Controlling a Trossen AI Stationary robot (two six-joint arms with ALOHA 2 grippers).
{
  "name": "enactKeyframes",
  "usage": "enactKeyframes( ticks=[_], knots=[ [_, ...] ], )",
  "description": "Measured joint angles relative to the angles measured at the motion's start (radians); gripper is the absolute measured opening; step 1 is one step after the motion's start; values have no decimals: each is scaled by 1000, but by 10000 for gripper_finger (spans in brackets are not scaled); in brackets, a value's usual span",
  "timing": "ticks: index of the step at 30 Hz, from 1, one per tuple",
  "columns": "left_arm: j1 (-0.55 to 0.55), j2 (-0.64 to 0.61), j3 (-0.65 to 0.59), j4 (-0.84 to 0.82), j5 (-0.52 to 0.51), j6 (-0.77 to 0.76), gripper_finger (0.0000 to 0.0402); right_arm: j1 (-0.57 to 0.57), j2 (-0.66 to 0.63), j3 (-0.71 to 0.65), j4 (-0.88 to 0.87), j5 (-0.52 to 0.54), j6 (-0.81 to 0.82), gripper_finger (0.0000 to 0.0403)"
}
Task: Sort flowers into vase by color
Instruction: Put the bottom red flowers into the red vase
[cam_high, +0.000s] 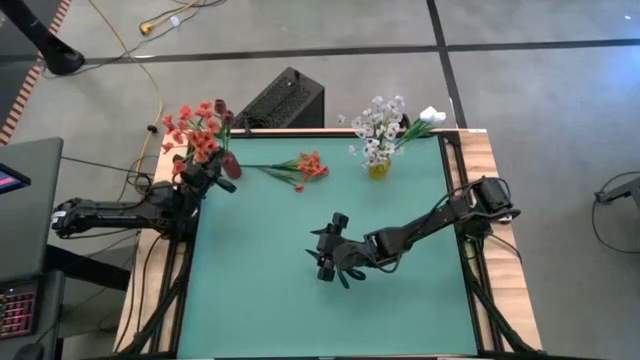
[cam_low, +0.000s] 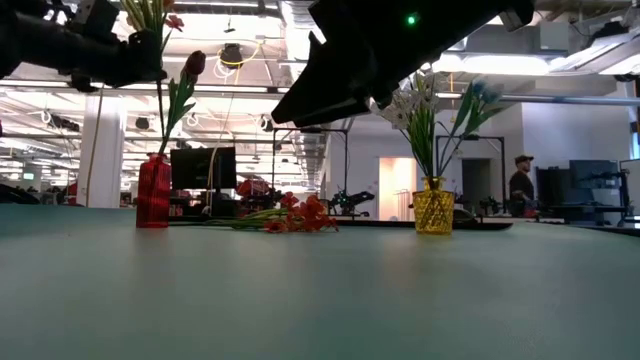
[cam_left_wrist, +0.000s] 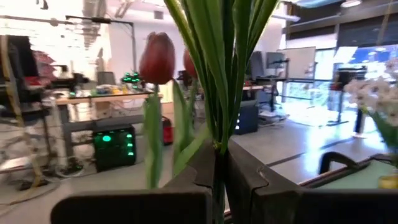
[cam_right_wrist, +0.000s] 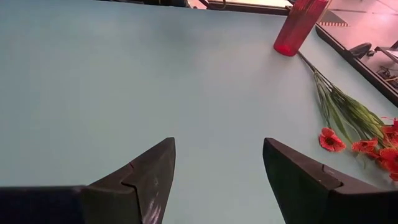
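Note:
A red vase (cam_low: 153, 190) stands at the far left corner of the green mat, with red-orange blossoms (cam_high: 198, 128) and a dark red bud (cam_left_wrist: 157, 57) above it. My left gripper (cam_high: 213, 172) is well above the vase top, shut on green stems. One red-orange flower (cam_high: 300, 168) lies flat on the mat, its stem end toward the red vase (cam_right_wrist: 298, 28). White sprays and white buds (cam_high: 388, 125) stand in a yellow vase (cam_low: 433, 210). My right gripper (cam_high: 325, 258) hovers open over the mat's middle, touching nothing. My left gripper pinches a bunch of green stems (cam_left_wrist: 219, 134) between its two fingers (cam_left_wrist: 249, 180), below the leaves and blossoms. It comes in level from the table's left, fingers across the upright stems. In the low view a stem (cam_low: 160, 120) runs down from the gripper (cam_low: 140, 55) into the red vase.
A black box (cam_high: 285, 100) sits just past the far edge. Wooden borders (cam_high: 485, 200) line the mat's sides. The mat's near half (cam_high: 300, 320) is bare green surface. A person (cam_low: 522, 180) stands far off in the room behind.

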Motion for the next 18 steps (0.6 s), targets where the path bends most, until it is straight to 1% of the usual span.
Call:
enactKeyframes(
  ticks=[3, 10, 14, 16, 18],
  knots=[
    [0, -3, 30, 3, -39, 53, 0, 0, 0, 0, -1, 0, 0, 270],
    [2, -42, 52, 0, -51, 103, 0, -3, 0, 0, -3, 0, 0, 270],
    [33, -49, 45, -13, -57, 101, 0, -3, 0, 0, -5, 0, -1, 270],
    [62, -48, 45, -35, -32, 66, 0, -3, 0, 0, -5, 0, 0, 270],
    [100, -45, 45, -48, 39, 31, 0, -3, 0, 0, -5, 0, 0, 270]
  ],
)
